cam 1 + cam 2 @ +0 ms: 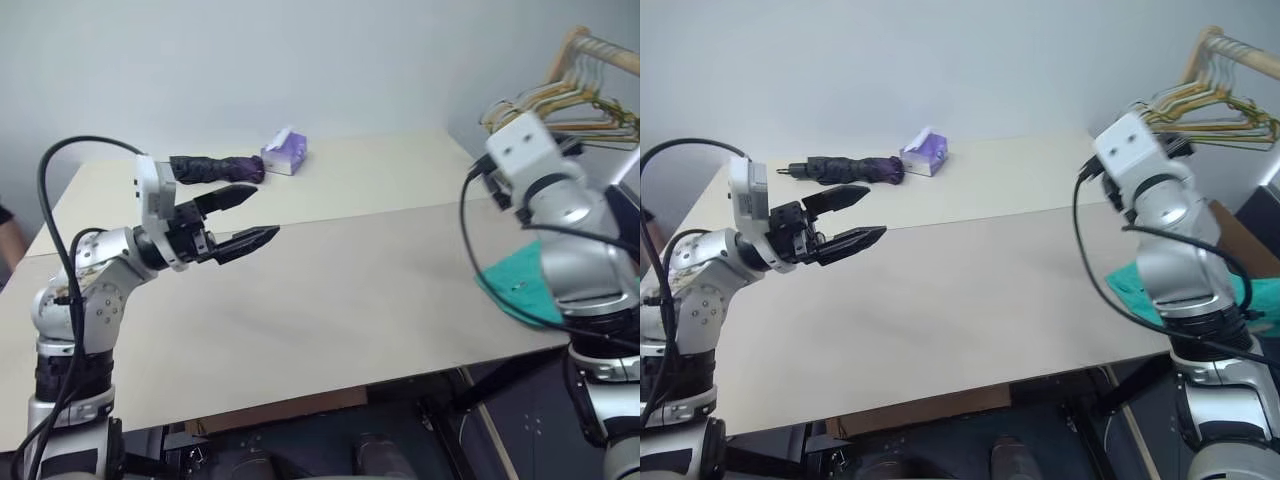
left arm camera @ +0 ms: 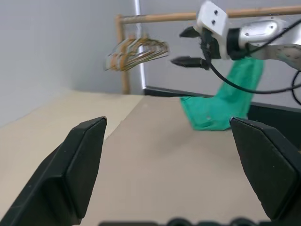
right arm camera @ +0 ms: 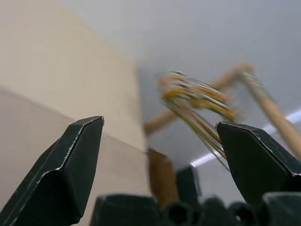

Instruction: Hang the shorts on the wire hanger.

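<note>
Left eye view, shorts (image 1: 520,285) draped off table (image 1: 330,300) edge, both tools spread, empty.

It looked like a robot test room made up as a laundry corner: a bare, pale counter (image 1: 330,300) stood against a plain grey wall (image 1: 300,60), a wooden clothes rail (image 1: 600,45) at its far right corner carried a bunch of hangers (image 1: 560,105), and only a tissue box (image 1: 286,152) and a dark folded umbrella lay near the wall.
</note>
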`<act>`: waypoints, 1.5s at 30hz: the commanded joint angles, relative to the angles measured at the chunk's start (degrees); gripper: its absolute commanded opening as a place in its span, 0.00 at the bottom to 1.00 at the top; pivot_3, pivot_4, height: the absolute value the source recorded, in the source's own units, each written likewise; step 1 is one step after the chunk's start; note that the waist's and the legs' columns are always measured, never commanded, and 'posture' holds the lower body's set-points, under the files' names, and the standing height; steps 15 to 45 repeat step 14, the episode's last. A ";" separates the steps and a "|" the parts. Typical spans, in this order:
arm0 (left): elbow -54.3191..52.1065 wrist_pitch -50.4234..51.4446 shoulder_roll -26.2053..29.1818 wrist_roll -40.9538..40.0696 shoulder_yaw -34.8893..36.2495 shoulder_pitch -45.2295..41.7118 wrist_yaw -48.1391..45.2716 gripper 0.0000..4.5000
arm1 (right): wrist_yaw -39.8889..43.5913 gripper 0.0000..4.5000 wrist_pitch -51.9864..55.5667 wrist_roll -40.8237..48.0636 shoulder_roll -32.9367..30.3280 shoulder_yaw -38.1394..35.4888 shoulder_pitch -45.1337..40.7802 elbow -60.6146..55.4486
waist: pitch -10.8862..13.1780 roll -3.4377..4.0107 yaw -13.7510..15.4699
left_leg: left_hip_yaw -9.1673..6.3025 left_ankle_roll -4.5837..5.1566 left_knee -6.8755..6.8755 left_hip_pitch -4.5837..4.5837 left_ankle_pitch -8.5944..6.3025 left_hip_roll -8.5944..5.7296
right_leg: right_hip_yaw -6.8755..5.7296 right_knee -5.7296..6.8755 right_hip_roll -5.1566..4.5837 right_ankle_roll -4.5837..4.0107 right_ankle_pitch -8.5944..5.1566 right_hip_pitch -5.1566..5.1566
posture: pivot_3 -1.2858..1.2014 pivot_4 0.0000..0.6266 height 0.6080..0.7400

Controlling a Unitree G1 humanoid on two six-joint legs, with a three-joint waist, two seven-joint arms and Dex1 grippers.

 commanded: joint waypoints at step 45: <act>-0.51 4.74 4.78 9.77 -6.51 3.55 6.38 1.00 | 11.90 0.99 -13.76 -6.28 2.65 10.03 8.79 -0.26 | 0.10 -0.60 6.44 | -0.08 -0.01 0.04 -0.12 0.00 -0.09 | -0.03 -0.08 0.04 -0.03 0.01 -0.02 | 0.57 0.00 1.00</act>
